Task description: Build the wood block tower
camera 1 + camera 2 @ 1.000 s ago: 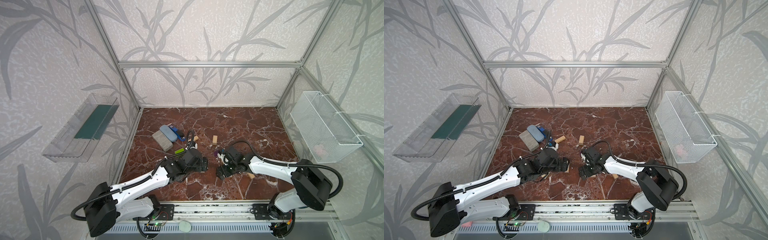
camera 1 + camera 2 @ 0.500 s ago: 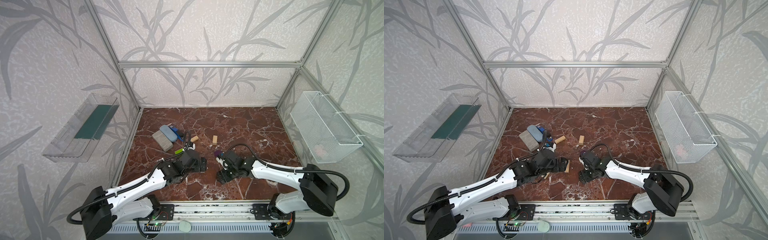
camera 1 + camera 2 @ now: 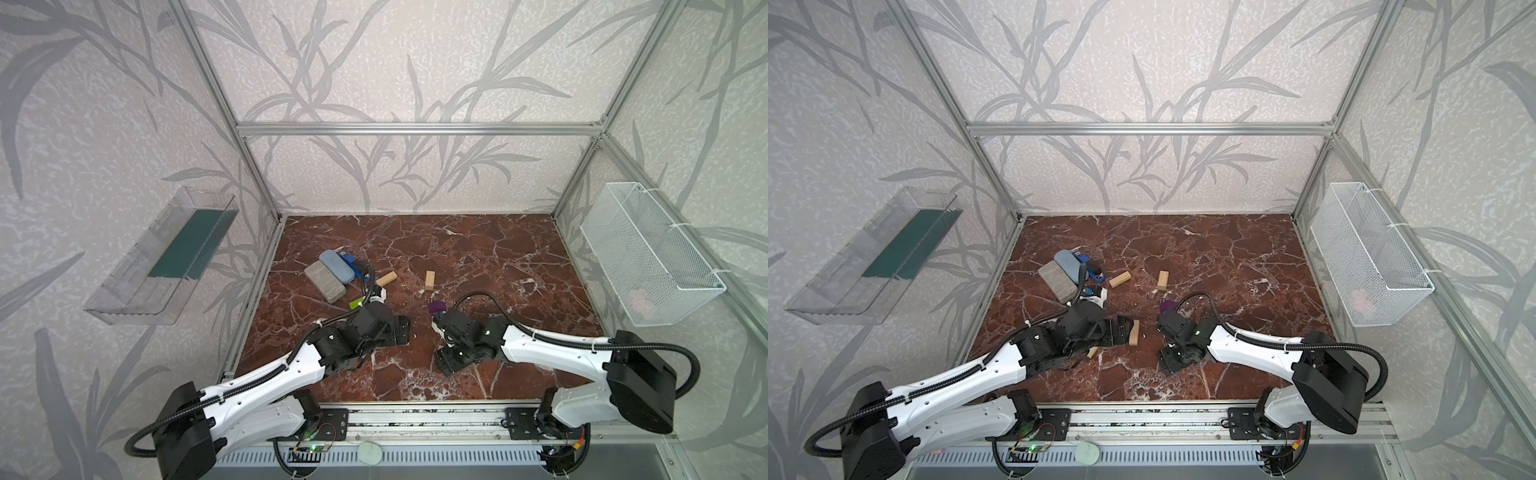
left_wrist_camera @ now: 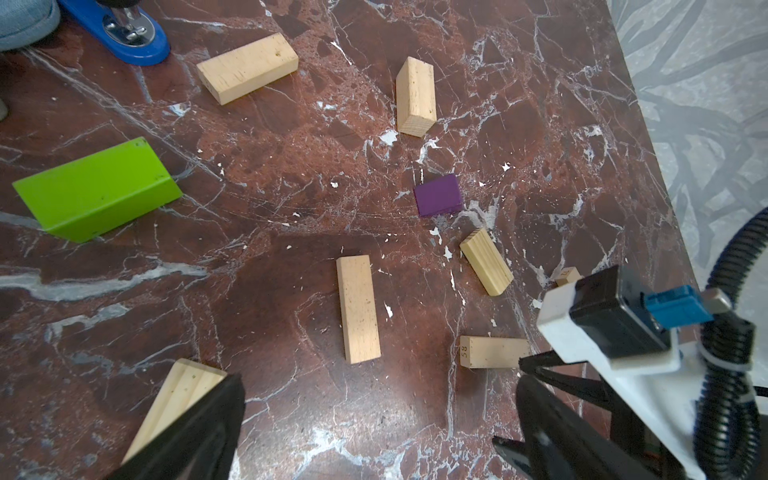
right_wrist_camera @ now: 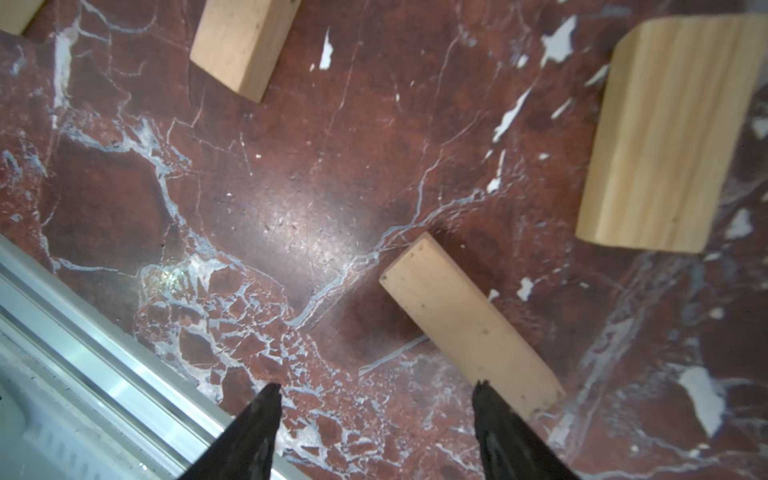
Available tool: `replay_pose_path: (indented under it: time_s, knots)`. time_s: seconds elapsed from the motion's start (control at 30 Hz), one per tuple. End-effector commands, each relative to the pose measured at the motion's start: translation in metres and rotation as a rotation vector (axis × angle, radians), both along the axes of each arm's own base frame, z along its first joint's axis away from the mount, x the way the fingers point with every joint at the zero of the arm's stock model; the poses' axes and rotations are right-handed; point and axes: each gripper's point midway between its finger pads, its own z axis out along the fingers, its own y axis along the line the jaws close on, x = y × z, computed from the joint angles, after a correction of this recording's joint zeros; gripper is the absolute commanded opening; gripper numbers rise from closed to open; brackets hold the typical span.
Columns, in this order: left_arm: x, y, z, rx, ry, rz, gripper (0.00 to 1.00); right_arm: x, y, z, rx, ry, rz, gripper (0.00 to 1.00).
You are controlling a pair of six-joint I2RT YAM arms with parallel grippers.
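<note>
No tower stands in any view; the wood blocks lie loose on the red marble floor. In the left wrist view I see the lime-green brick, the purple block and pale bricks. My left gripper is open over bare floor, with one finger over a pale brick. My right gripper is open and empty, pointing down near the front edge. A pale brick lies just beside one of its fingers. Both top views show two pale bricks farther back.
Two grey-blue oblong cases and a blue stapler lie at the back left of the floor. The aluminium front rail runs close to my right gripper. A wire basket hangs on the right wall, a clear tray on the left.
My right gripper's jaws have narrowed somewhat, and it has shifted slightly toward the front edge. My left gripper has stayed wide open, nearly in place.
</note>
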Motion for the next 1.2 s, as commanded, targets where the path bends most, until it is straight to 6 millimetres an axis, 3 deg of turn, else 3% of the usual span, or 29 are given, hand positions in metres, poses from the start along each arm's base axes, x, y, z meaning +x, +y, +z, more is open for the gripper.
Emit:
replay_pose_path:
  time_s: [0.0, 0.23, 0.53, 0.83, 1.17]
  knots:
    - [0.003, 0.007, -0.002, -0.002, -0.01, 0.034, 0.99, 0.008, 0.0, 0.006, -0.016, -0.011, 0.051, 0.74]
    - [0.003, 0.009, -0.002, -0.004, -0.013, 0.039, 0.99, 0.02, -0.001, -0.008, -0.061, 0.015, 0.081, 0.79]
    - [0.004, 0.011, -0.003, 0.006, -0.013, 0.04, 1.0, 0.004, 0.008, -0.019, -0.035, 0.094, 0.179, 0.82]
    - [0.004, 0.012, -0.003, 0.006, -0.012, 0.042, 0.99, -0.024, 0.019, -0.016, 0.027, 0.144, 0.177, 0.69]
    - [0.002, 0.013, -0.001, -0.007, -0.012, 0.04, 0.99, -0.018, 0.01, -0.019, 0.001, 0.138, 0.034, 0.5]
